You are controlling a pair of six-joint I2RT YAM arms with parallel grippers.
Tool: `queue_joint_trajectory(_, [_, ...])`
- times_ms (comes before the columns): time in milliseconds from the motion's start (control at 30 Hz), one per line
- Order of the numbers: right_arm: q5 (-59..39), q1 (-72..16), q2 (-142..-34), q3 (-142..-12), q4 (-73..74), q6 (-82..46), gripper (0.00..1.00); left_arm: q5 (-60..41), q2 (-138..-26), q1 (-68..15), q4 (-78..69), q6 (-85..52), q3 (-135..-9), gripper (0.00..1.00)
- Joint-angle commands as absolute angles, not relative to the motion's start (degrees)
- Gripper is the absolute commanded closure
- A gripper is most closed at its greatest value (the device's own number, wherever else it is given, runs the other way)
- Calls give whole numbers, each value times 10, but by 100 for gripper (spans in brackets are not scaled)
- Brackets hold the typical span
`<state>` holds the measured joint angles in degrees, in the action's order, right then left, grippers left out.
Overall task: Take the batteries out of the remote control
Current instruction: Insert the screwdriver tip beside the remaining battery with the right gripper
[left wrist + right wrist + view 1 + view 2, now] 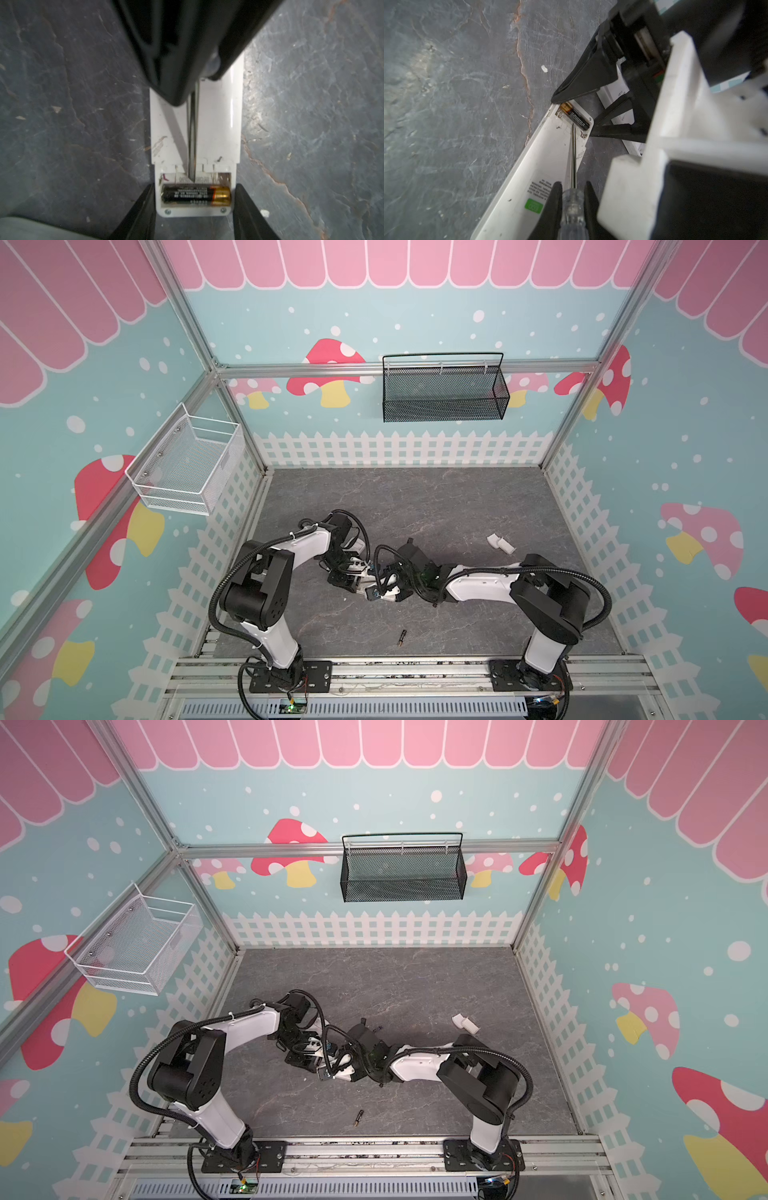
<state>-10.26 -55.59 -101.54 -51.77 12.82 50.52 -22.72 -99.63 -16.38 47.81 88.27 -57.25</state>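
The left gripper (194, 188) clamps the remote control (218, 124) at its end, one battery (187, 195) seated between its fingers (143, 212); the right gripper (573, 185) grips the screwdriver (572, 207), tip beside it. Open desk (457, 506) around. Green sticker (534, 205) unreadable

Open tabletop (436, 497) beyond; screwdriver (193, 133) over remote (218, 124)

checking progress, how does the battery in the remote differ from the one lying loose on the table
Place: the seated battery sits in the open compartment of the remote control; the loose battery lies on the table near its front edge.
Company: the screwdriver tip points at the seated battery and the left gripper grips that end; the loose battery lies alone.
Shared: both look black with a gold end.
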Motion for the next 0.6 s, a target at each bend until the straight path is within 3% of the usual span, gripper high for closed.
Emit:
queue_joint_trajectory(0, [-84,-572,-1046,-539,102,535,100,-221,-995,-167,462,890,-577,60])
queue_joint_trajectory(233, [-81,-582,-1062,-558,105,556,100,-223,-998,-166,464,893,-581,60])
queue_joint_trajectory(567, [-116,-581,-1070,-473,316,412,100,-225,-998,-166,467,895,-582,60])
